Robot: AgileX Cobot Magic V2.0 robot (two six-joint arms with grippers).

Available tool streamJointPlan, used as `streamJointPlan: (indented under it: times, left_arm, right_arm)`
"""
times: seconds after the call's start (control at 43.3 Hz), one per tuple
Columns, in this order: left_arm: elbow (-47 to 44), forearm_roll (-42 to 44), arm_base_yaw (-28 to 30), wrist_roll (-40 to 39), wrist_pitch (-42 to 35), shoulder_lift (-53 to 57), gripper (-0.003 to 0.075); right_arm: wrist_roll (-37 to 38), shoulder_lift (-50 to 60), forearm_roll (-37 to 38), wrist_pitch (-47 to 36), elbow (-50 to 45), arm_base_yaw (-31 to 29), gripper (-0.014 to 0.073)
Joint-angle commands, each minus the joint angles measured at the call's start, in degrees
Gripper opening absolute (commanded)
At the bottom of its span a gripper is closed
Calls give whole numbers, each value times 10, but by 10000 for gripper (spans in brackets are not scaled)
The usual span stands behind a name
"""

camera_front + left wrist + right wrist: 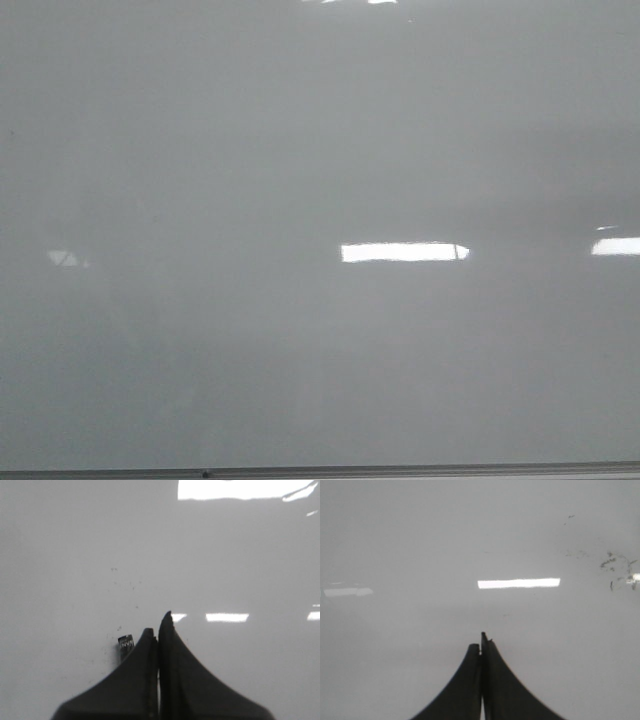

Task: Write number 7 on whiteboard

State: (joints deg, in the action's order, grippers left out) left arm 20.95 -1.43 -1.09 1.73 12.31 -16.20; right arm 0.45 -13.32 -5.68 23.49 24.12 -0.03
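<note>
whiteboard (300, 150): glossy pale grey, fills the front view, thin metal edge along the bottom, bright light reflections
number 7: no stroke visible on the board in any view
left tool (158, 630): dark fingers clenched together, a small grey labelled object (126, 644) sits just beside the tip, can't tell if gripped
right tool (481, 642): fingers pressed together, nothing between
smudges (615, 567): faint dark specks on board, right wrist view

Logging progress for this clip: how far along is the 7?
Nothing is written: the whiteboard shows only light reflections in the front view, no marker line. The left gripper is shut, with a small labelled object showing beside it, possibly a marker end. The right gripper is shut, holding nothing visible. Both strokes remain.
</note>
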Motion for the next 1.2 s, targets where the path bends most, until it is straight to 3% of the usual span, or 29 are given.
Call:
streamJointPlan:
  times: [0.0,0.185,0.254,0.347,0.416,0.485,0.555,0.624,0.693,0.947,1.063,1.178]
  left_arm:
    - [48,23,-2,-5,-19,-73,-20]
    - [58,27,-2,-5,-21,-120,-14]
    - [58,27,-2,-5,-21,-122,43]
    - [58,27,-2,-5,-21,-122,218]
    - [58,27,-2,-5,-20,-122,448]
    - [58,27,-2,-5,-20,-122,616]
    - [58,27,-2,-5,-20,-122,692]
    - [58,27,-2,-5,-22,-122,697]
    - [58,25,-2,-5,-22,-126,679]
    - [93,25,9,-32,52,-283,617]
    - [145,24,46,-51,97,-398,617]
    - [176,24,74,-51,93,-475,617]
  right_arm:
    - [-1,-59,0,-31,38,-1,-67]
    - [-1,-85,-1,-37,42,-1,-64]
    - [-1,-84,-1,-37,42,-1,-37]
    - [-4,-84,-1,-37,42,-1,71]
    - [-4,-84,-1,-36,42,-1,223]
    - [-4,-84,-1,-33,42,-1,385]
    - [-4,-84,-1,-32,42,-1,516]
    - [-4,-84,-1,-33,42,-1,607]
    - [-4,-84,-1,-33,42,-1,637]
    - [-4,-84,-1,-34,42,-1,635]
    - [-4,-84,-1,-34,42,-1,635]
    - [-4,-84,-1,-34,42,-1,635]
